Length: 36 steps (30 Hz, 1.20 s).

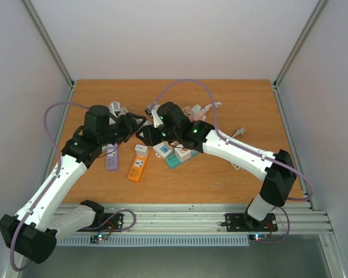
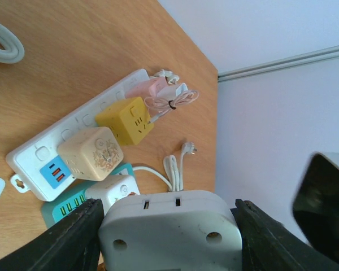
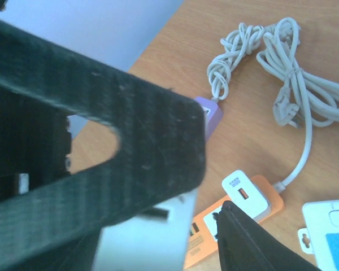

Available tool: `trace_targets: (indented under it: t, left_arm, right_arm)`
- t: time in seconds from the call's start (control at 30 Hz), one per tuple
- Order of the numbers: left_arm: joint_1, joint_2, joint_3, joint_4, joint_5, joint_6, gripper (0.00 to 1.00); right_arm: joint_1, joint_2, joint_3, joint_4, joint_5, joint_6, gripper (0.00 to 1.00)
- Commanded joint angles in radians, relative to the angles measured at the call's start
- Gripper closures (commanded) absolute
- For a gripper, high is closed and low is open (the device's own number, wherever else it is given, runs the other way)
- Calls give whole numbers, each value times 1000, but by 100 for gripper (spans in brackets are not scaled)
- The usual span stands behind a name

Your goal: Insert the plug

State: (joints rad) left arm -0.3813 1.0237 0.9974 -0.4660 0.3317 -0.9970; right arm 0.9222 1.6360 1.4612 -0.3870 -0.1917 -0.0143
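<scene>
My left gripper is shut on a white socket block. It holds the block by its sides, off the table, and two narrow slots show on its upper face. In the top view the left gripper and right gripper meet nose to nose above the middle of the table. In the right wrist view the same block sits close to the camera, behind a big black finger of the other arm. Both right fingers show, one of them partly hidden. I see no plug in the right jaws.
An orange power strip with a white charger and a purple strip lie below the grippers. A long white strip carries yellow and beige cubes. A teal strip and coiled white cables lie around.
</scene>
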Motion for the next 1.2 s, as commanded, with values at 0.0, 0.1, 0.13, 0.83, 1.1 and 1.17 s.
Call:
trace_targets:
  t: [0.0, 0.1, 0.13, 0.83, 1.1, 1.17]
  left_arm:
    - [30, -15, 7, 57, 81, -25, 45]
    - [48, -5, 29, 34, 113, 11, 43]
    - [53, 0, 37, 28, 126, 26, 42]
    - [77, -10, 230, -123, 537, 525, 16]
    - [77, -31, 187, 123, 705, 389, 36]
    - [76, -27, 181, 161, 719, 360, 41]
  right_arm:
    - [6, 13, 43, 21, 59, -26, 57]
    - [6, -15, 28, 34, 67, -23, 68]
    - [6, -24, 28, 32, 65, -23, 70]
    - [-164, -213, -29, 19, -626, 12, 80]
    - [-207, -235, -21, 46, -836, 72, 78]
    - [-208, -232, -12, 40, -870, 72, 78]
